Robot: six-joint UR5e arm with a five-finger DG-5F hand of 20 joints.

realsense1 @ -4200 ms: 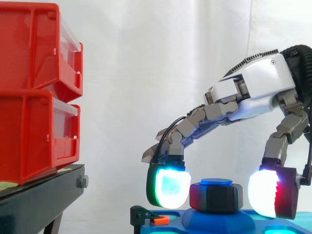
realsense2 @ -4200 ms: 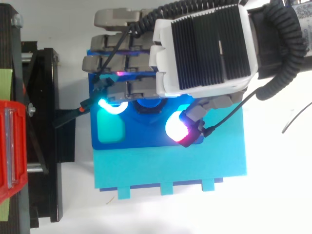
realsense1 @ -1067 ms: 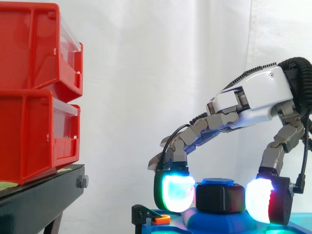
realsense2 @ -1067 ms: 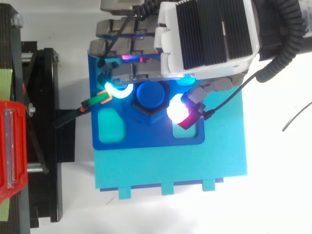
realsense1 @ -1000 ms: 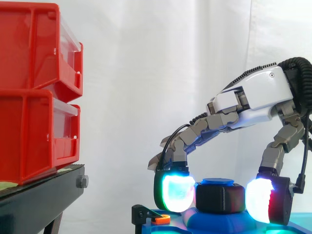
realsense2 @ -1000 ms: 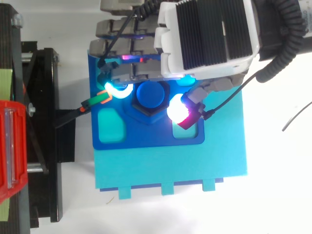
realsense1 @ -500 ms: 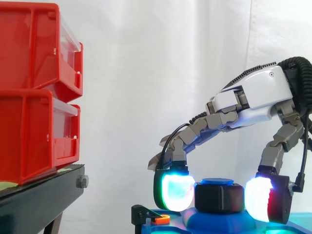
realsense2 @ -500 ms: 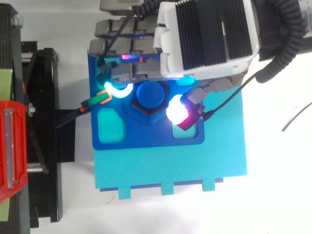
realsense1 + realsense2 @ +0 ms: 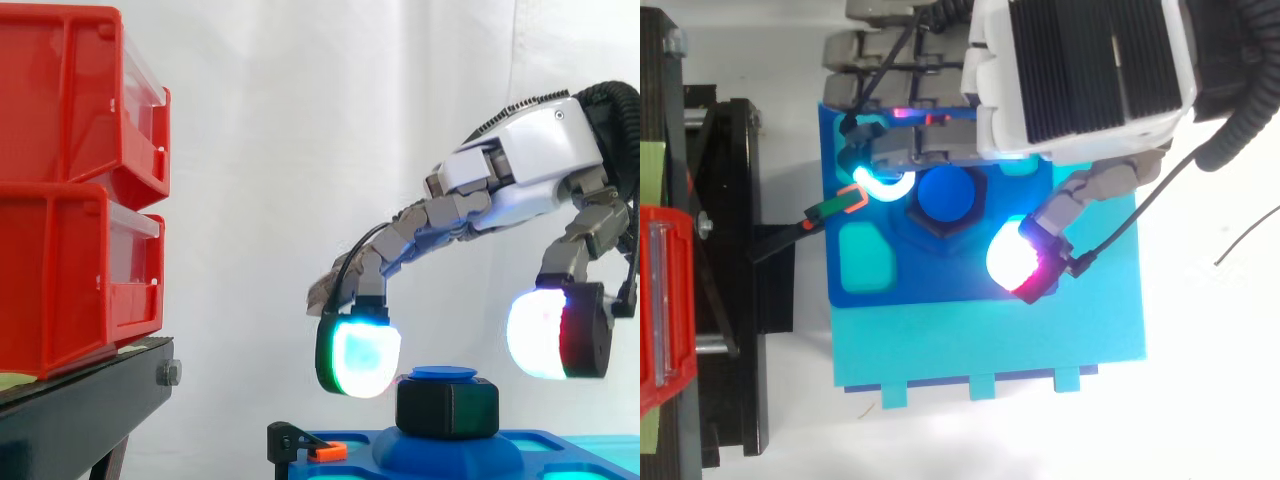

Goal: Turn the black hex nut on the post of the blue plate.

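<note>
On blue plate (image 9: 940, 283), nut (image 9: 447, 406) beneath robot hand (image 9: 533, 168)

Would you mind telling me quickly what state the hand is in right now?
The hand: open, holding nothing; the black hex nut sits lower, between its spread fingertips, ungripped.

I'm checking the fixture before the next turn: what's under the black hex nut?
The black hex nut sits on a rounded blue boss rising from the blue plate. The blue post cap shows above the nut. The post's shaft inside the nut is covered.
</note>
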